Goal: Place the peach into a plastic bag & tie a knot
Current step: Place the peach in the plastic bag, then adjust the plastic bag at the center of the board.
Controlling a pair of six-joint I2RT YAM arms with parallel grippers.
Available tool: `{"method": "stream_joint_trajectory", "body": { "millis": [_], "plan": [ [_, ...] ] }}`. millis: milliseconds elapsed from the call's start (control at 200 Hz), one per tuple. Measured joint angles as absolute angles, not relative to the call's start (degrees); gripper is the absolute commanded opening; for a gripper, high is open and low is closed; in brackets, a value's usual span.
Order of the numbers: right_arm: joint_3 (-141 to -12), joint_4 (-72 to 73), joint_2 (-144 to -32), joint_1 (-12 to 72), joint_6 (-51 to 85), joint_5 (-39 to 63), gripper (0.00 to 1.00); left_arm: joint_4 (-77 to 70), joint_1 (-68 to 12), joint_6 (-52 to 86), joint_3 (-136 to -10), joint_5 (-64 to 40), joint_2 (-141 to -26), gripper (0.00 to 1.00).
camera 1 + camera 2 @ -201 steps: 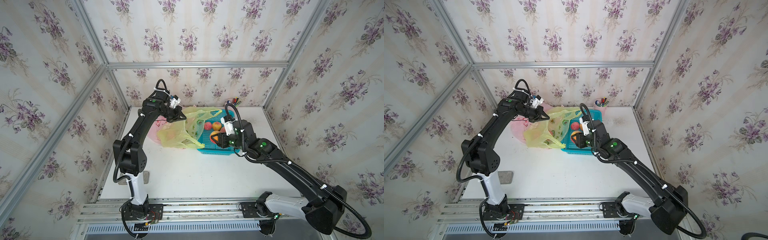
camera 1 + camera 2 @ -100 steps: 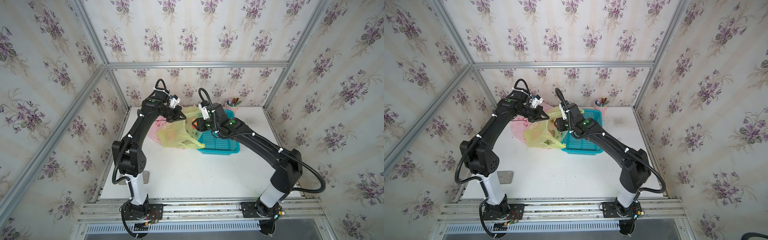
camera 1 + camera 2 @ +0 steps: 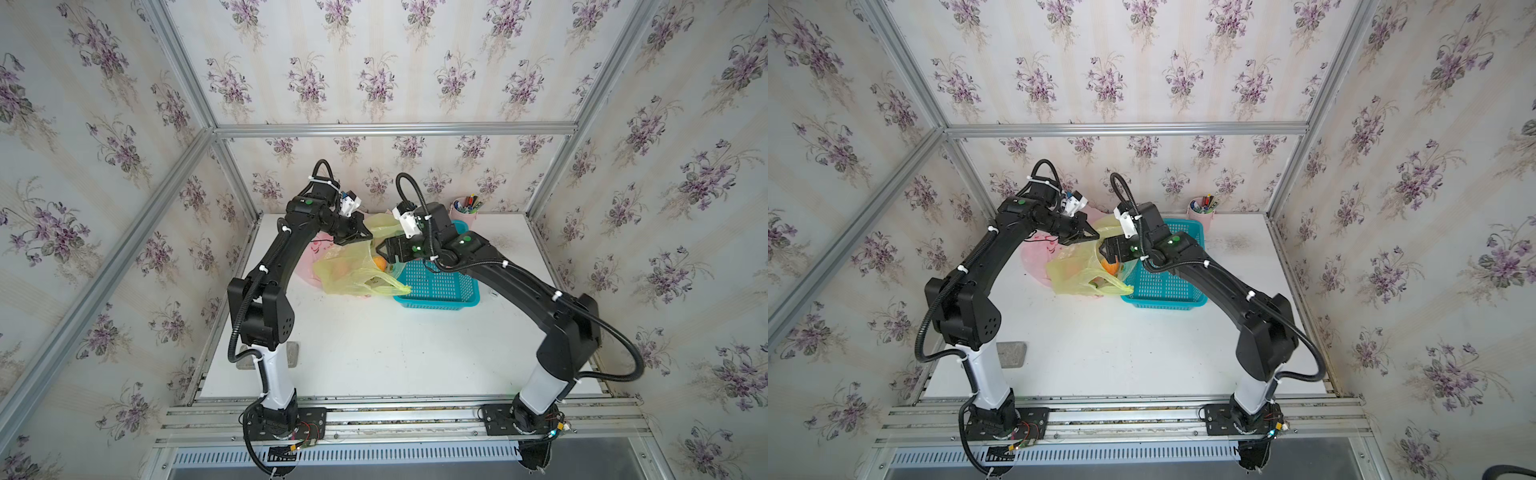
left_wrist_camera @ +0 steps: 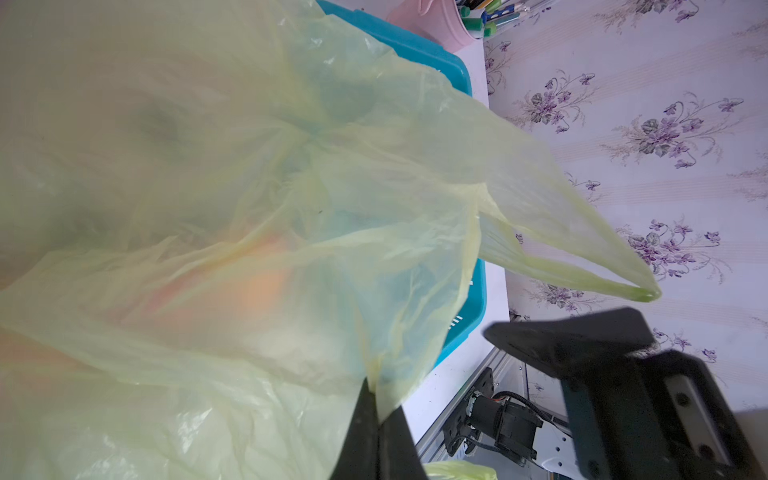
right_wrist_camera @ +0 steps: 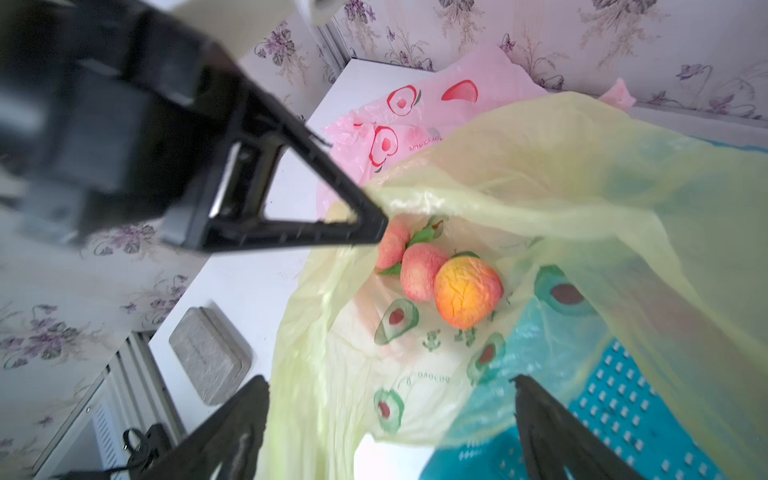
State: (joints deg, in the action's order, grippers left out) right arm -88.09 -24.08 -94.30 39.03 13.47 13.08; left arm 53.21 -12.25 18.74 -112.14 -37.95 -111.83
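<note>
Over white table (image 3: pixel 374 353), left hand (image 3: pixel 365 236) pinches yellow bag (image 5: pixel 540 187) rim; right hand (image 5: pixel 388 381) gapes above peach (image 5: pixel 467 291).

you see a pale yellow plastic bag (image 5: pixel 540 199) with green avocado prints, an orange-red peach (image 5: pixel 467 291), a teal basket (image 3: pixel 436 301), purple-flowered wallpaper (image 3: pixel 374 75).

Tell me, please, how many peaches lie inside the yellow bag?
3, close together in a row at the bottom of the yellow bag: a pink peach, a second pink peach, an orange peach. Folds may hide more.
</note>
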Motion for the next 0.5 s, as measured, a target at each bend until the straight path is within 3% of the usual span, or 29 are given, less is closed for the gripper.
{"method": "stream_joint_trajectory", "body": {
  "millis": [225, 330, 500],
  "plan": [
    [-72.16, -24.88, -77.89, 39.05, 9.47, 16.25, 0.75, 53.19, -12.21, 18.76, -111.79, -38.02, -111.7, 0.0],
    [-68.12, -25.17, -75.44, 39.29, 7.84, 18.68, 0.67, 53.12, -12.21, 18.96, -111.48, -38.02, -111.61, 0.0],
    [-66.5, -25.45, -75.88, 40.77, 6.15, 21.3, 0.62, 53.04, -12.21, 19.18, -111.48, -38.02, -111.46, 0.0]
  ]
}}
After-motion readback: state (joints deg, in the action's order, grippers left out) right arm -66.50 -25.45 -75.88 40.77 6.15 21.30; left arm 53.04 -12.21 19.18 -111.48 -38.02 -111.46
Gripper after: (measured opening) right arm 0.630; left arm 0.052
